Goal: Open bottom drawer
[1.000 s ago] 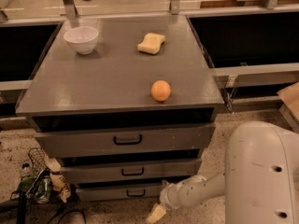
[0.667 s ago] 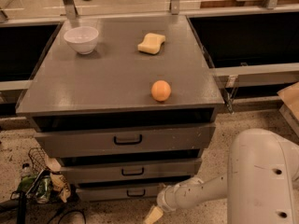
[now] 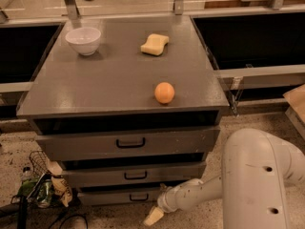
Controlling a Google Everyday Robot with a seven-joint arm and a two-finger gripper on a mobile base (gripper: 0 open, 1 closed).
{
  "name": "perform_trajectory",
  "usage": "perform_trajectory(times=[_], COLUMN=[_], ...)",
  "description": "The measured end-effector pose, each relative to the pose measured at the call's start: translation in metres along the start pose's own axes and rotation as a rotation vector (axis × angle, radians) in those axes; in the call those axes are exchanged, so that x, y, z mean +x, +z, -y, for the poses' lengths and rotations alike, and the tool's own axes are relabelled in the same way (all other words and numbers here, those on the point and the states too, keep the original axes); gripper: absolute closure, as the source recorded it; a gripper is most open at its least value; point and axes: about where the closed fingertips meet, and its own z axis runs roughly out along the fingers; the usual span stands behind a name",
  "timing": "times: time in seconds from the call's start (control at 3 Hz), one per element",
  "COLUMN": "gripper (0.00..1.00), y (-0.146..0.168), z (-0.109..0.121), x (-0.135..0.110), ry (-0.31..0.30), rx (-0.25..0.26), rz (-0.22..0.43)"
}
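The cream-tipped gripper (image 3: 153,216) hangs low over the speckled floor, just right of the bottom drawer (image 3: 107,197); it is fully open. That flat grey front sits lowest. Farther up, the matte cabinet top (image 3: 95,89) carries a round orange (image 3: 164,92), a wavy yellow sponge (image 3: 154,44) and a white bowl (image 3: 83,40).

The bottom drawer (image 3: 114,197) is the lowest of three grey fronts: a thin, flat grey strip just above the floor, level and facing the camera. Its small black loop handle (image 3: 138,197) sits on the visible front (the drawer's right end is hidden behind the arm). It looks pushed in, tucked under the middle front. The gripper (image 3: 153,216) hangs just below and right of the handle, near the floor.
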Motion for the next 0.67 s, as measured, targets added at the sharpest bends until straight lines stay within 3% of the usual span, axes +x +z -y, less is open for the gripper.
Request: perform_trajectory(times=[0.33,0.67], gripper=[0.0,0.0], y=[0.0164,0.0254], z=[0.0144,0.0153], x=[-0.0192,-0.0162], ry=[-0.02,-0.026], rx=[0.013,0.01], rz=[0.011,0.006])
